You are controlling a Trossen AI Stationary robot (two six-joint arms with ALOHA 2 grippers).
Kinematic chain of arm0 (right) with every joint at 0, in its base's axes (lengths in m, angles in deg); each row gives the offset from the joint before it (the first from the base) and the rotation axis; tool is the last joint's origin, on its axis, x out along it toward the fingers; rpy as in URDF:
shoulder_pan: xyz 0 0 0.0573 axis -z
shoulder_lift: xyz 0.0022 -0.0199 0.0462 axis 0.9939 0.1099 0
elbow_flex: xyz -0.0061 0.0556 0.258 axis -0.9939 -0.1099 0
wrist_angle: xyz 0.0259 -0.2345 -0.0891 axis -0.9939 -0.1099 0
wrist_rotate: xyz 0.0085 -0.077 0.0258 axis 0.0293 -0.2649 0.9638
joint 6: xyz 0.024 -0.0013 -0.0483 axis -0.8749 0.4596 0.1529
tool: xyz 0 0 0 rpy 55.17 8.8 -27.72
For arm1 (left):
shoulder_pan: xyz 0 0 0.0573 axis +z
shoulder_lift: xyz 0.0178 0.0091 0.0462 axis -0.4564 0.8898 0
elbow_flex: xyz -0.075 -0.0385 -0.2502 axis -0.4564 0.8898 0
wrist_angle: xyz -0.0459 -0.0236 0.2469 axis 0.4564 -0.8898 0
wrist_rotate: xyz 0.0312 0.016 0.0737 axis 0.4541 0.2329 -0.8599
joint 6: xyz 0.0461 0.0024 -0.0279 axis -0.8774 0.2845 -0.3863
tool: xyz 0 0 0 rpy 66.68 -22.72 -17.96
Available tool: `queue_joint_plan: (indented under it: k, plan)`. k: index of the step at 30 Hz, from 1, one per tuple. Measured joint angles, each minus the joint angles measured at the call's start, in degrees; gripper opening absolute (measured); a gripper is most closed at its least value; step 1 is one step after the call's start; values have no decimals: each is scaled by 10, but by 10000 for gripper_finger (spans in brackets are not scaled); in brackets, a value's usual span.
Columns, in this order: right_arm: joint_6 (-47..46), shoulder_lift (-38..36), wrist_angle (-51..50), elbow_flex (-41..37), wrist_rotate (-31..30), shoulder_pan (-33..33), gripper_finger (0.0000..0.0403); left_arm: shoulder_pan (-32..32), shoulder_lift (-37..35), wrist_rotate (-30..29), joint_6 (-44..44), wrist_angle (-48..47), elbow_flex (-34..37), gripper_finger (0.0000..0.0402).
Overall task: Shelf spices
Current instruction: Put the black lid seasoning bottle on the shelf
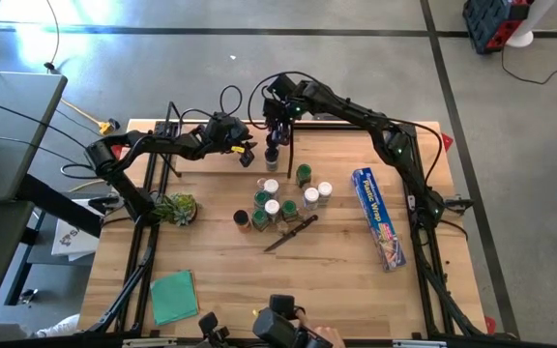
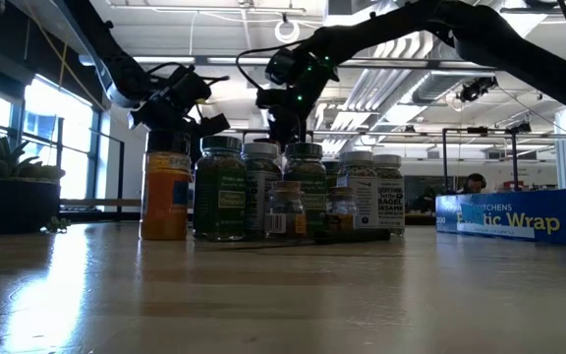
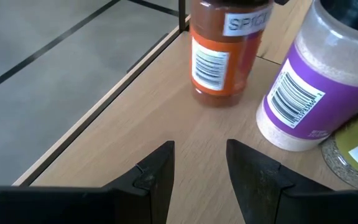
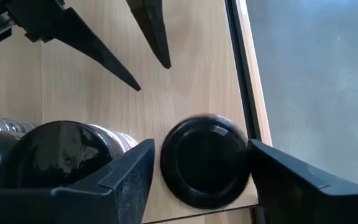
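Your right gripper [image 4: 197,165] straddles a black-capped jar [image 4: 205,160] on the shelf [image 4: 191,74], fingers spread beside it. Your left gripper [image 3: 199,165], parted and empty, faces an orange jar [image 3: 222,53] labelled "SPICE". Counter jars [image 2: 293,192] wait near a "Plastic Wrap" box [image 2: 519,216].

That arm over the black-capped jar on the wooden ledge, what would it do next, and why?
Probably lift the right gripper straight up and away. Its fingers stand apart on either side of the black-capped jar, with gaps showing, and the jar sits upright on the shelf near its edge, so it looks placed. The left gripper waits open beside two other jars.
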Motion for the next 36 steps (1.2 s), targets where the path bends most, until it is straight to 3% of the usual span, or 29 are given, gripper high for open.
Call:
queue_joint_plan:
  k: [15, 23, 36]
  plan:
    - [-12, -12, 64, 27, 1, 0, 254, 0, 0, -1, 0, -4, 0, 142]
    - [1, -16, 70, 26, -64, 27, 254, 0, 0, -1, 5, -4, 0, 142]
    - [9, 16, 45, 25, -4, 42, 254, 0, 0, -1, 5, -2, 0, 142]
